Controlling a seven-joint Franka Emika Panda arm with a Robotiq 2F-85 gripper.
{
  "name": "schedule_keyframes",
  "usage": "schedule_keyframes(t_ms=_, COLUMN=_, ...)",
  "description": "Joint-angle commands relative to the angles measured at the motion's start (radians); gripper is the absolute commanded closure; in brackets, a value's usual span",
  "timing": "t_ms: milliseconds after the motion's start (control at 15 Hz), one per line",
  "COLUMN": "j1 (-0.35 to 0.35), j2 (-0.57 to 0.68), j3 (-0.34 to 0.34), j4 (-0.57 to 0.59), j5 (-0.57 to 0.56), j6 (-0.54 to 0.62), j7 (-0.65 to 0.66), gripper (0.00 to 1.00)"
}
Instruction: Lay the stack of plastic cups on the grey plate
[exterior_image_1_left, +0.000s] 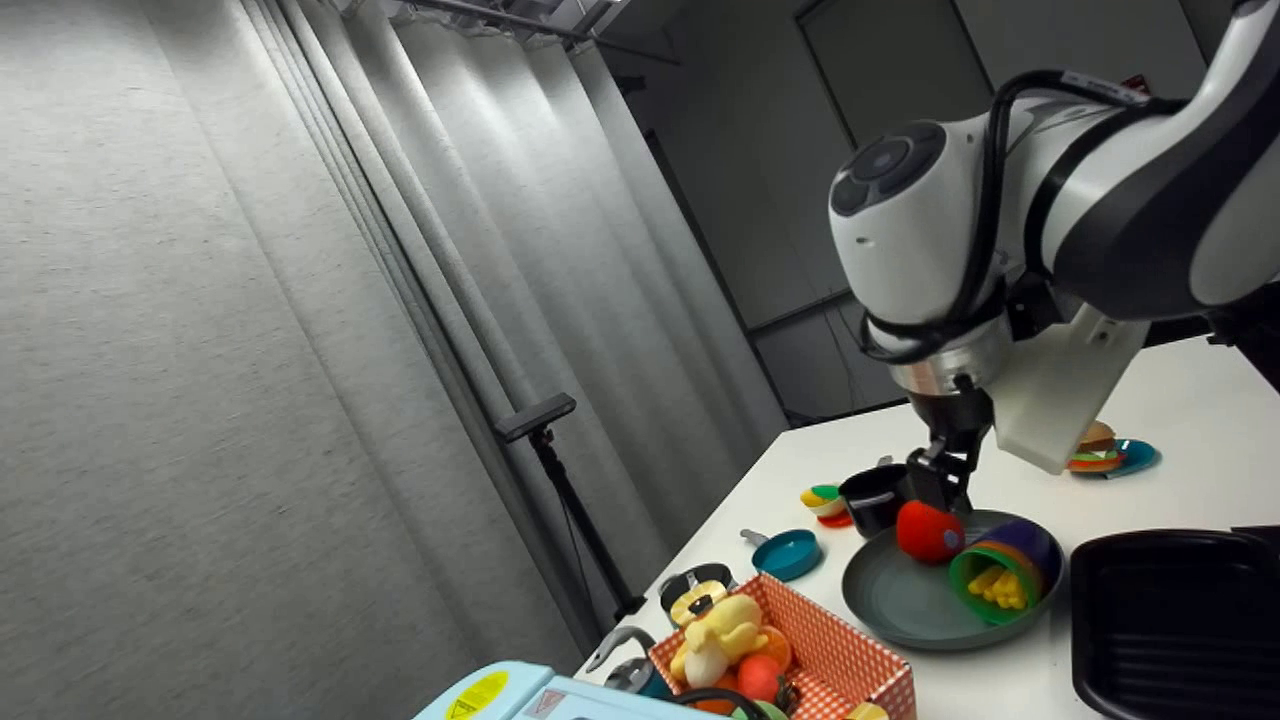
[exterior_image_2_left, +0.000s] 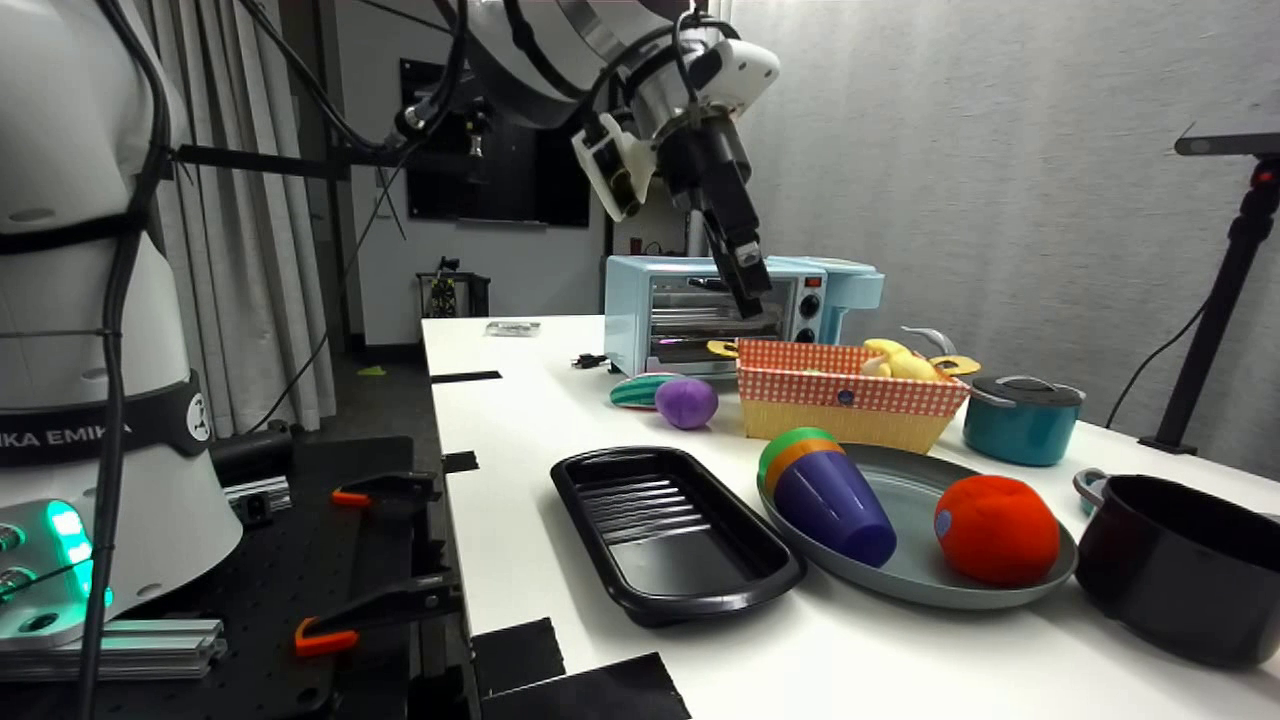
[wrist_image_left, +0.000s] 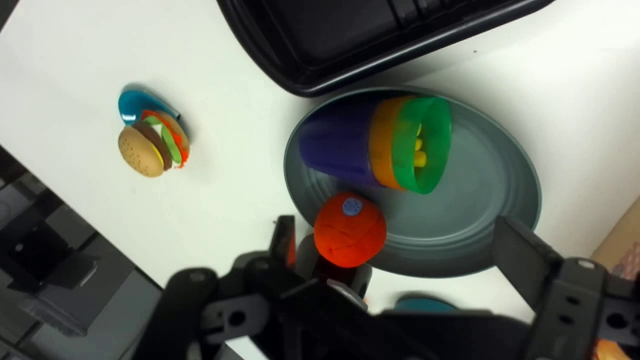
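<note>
The stack of plastic cups (exterior_image_1_left: 1005, 575), nested purple, orange and green, lies on its side on the grey plate (exterior_image_1_left: 895, 605). In an exterior view the purple cup faces forward on the stack (exterior_image_2_left: 835, 500), tilted against the plate's rim (exterior_image_2_left: 915, 500). In the wrist view the stack's green mouth (wrist_image_left: 422, 145) points right, with yellow pieces inside, on the plate (wrist_image_left: 485, 175). My gripper (wrist_image_left: 395, 230) is open and empty. It hangs above the plate, apart from the cups, as both exterior views show (exterior_image_1_left: 940, 490) (exterior_image_2_left: 750, 300).
A red ball (wrist_image_left: 350, 230) sits on the plate beside the cups. A black tray (exterior_image_2_left: 670, 530) and a black pot (exterior_image_2_left: 1180, 570) flank the plate. A checked basket (exterior_image_2_left: 850, 390) with toys and a blue oven (exterior_image_2_left: 715, 310) stand behind. A toy burger (wrist_image_left: 150, 145) lies on the table.
</note>
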Motion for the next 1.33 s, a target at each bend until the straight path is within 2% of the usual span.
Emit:
schedule_keyframes(t_ms=0, j1=0.006, j2=-0.171, j3=-0.014, j4=-0.068, j5=0.247, j6=-0.014, j7=-0.143, gripper=0.00)
schedule_keyframes(t_ms=267, j1=-0.022, j2=-0.294, j3=0.018, j4=-0.089, j5=0.392, j6=-0.044, j7=-0.224, gripper=0.00)
schedule_keyframes(t_ms=733, j1=-0.056, j2=-0.468, j3=0.061, j4=-0.126, j5=0.440, j6=-0.153, j7=-0.311, gripper=0.00)
schedule_keyframes(t_ms=800, j1=-0.071, j2=-0.382, j3=0.075, j4=-0.090, j5=0.428, j6=-0.114, j7=-0.282, gripper=0.00)
schedule_keyframes(t_ms=1267, j1=-0.076, j2=-0.428, j3=0.083, j4=-0.109, j5=0.430, j6=-0.135, j7=-0.294, gripper=0.00)
